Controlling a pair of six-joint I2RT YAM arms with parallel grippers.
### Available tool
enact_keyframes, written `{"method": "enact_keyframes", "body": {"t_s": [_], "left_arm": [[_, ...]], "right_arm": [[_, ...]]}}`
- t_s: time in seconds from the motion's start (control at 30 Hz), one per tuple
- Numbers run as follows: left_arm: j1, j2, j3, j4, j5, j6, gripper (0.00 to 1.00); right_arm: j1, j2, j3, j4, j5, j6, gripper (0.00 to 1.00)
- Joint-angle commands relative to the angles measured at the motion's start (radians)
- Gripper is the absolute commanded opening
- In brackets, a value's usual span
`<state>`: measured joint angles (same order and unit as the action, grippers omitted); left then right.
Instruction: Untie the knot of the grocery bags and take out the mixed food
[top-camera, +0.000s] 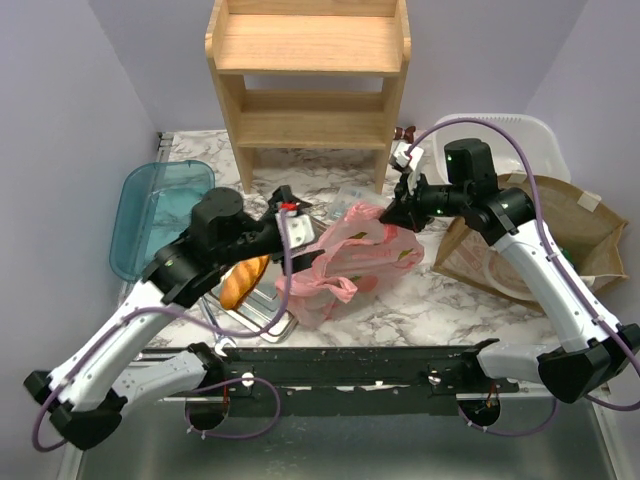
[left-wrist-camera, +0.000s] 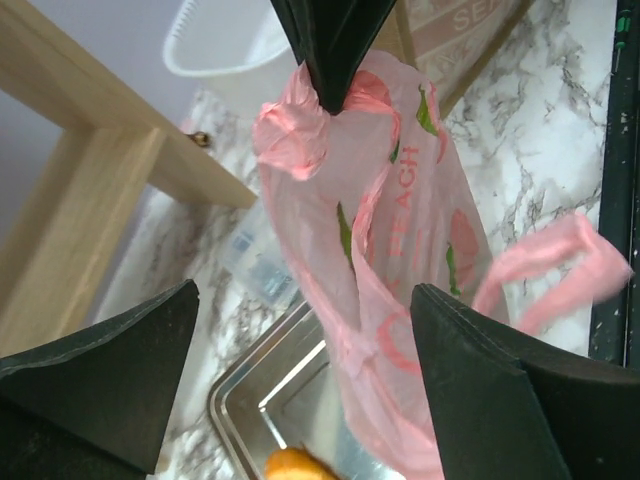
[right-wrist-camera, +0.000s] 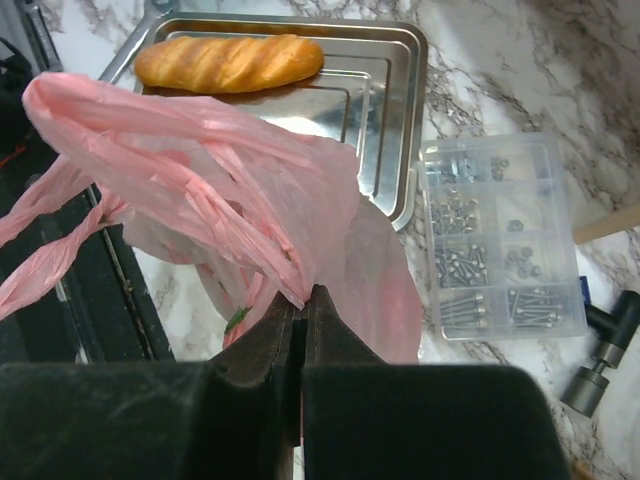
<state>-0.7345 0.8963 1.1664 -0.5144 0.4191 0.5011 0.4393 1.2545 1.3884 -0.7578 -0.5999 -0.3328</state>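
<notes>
Pink grocery bag (top-camera: 355, 260) sits against the right edge of the steel tray (right-wrist-camera: 380, 90), its top lifted. Right gripper (right-wrist-camera: 300, 298), beyond the tray's far right corner, pinches that top fold tight; left gripper (left-wrist-camera: 305, 290) hovers above the tray, jaws spread wide, holding nothing

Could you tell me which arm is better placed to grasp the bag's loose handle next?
Probably left: the left gripper is open facing the pink bag; the right gripper pinches its top.
</notes>
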Motion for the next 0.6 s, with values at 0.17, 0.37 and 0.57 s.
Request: {"method": "enact_keyframes", "body": {"t_s": [0.17, 0.37, 0.57], "left_arm": [[-0.007, 0.383, 0.084, 0.326, 0.111, -0.213, 0.94], [-0.008, 0.546, 0.201, 0.361, 0.157, -0.350, 0.43], [0.132, 0.563, 0.218, 0.383, 0.155, -0.474, 0.00]], "right_arm": [[0.001, -0.028, 0.007, -0.080, -0.099, -0.020, 0.01], [0.001, -0.061, -0.011, -0.131, -0.033, -0.026, 0.01], [-0.004, -0.128, -0.042, -0.202, 0.169, -0.030, 0.01]]}}
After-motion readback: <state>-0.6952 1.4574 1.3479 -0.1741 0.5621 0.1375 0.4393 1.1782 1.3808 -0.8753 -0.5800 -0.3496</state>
